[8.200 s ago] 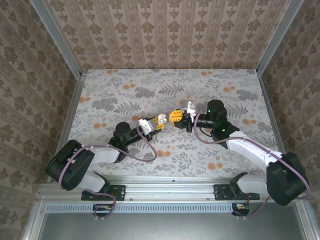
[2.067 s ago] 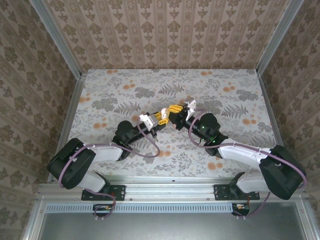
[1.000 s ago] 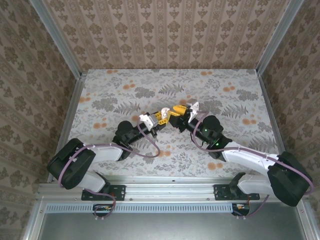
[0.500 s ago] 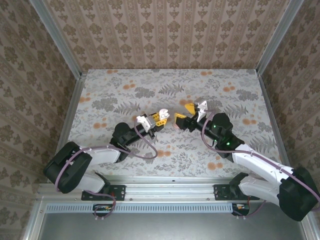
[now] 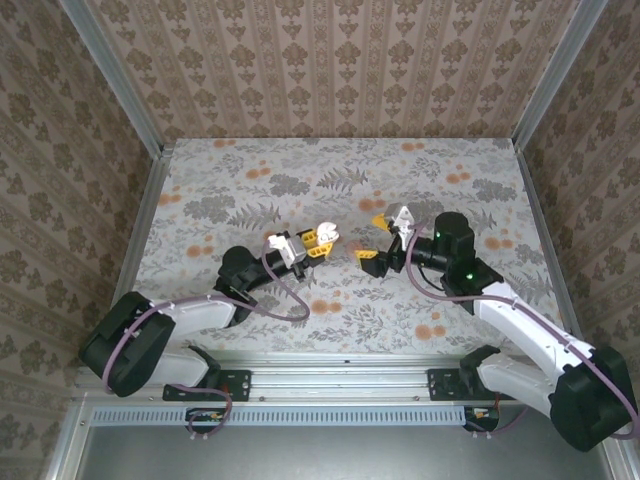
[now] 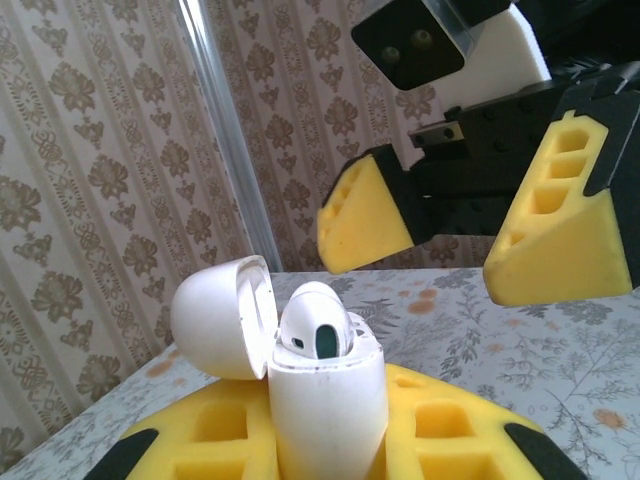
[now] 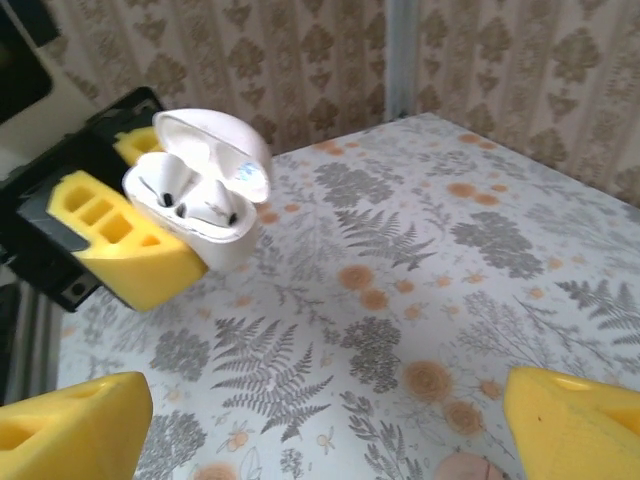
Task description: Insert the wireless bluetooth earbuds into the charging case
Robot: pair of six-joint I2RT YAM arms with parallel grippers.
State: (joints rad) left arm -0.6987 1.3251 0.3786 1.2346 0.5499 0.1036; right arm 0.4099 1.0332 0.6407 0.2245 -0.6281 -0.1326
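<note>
The charging case [image 6: 327,415] is white with its lid [image 6: 215,318] flipped open, standing upright between the yellow pads of my left gripper [image 5: 320,241], which is shut on it. In the left wrist view one of the wireless bluetooth earbuds [image 6: 314,326] sits in the case. The right wrist view shows two earbuds [image 7: 214,212] seated in the case [image 7: 205,225]. My right gripper [image 5: 373,238] hangs open a short way right of the case, with nothing between its yellow fingers [image 7: 72,432]. Its fingers [image 6: 366,214] face the left wrist camera, above and beyond the case.
The flowered tabletop [image 5: 300,180] runs to patterned walls at the back and both sides, with metal rails [image 5: 150,215] along its edges. A small round pink thing [image 7: 462,469] lies on the table under the right gripper.
My right gripper has opened wide and drawn back to the right, away from the case. The left gripper has risen a little, still holding the case.
</note>
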